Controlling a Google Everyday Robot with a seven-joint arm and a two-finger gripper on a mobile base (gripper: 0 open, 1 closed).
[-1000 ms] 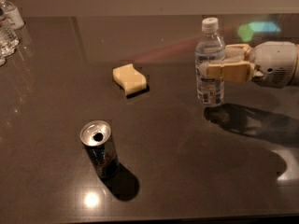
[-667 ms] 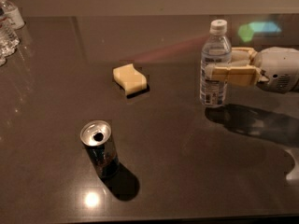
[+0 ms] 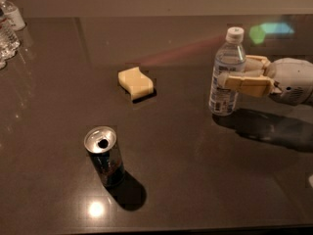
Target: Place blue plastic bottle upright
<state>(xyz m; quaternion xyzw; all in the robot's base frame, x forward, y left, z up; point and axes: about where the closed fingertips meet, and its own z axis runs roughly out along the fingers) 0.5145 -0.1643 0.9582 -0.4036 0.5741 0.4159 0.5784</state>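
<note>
The blue plastic bottle (image 3: 224, 98) is held nearly upright just above the dark table (image 3: 195, 180) at the right, white cap on top, label facing me. My gripper (image 3: 226, 72) reaches in from the right edge, and its tan fingers (image 3: 247, 84) close around the bottle's middle, one in front and one behind. The bottle's base looks to be just above the table.
A yellow sponge (image 3: 136, 82) lies left of the bottle near the table's middle. A dark open drink can (image 3: 104, 156) stands at the front left. Ribbed clear bottles (image 3: 7, 26) cluster at the far left corner.
My gripper and the nearly upright bottle have shifted a little to the right and toward the front. The sponge and can have not moved.
</note>
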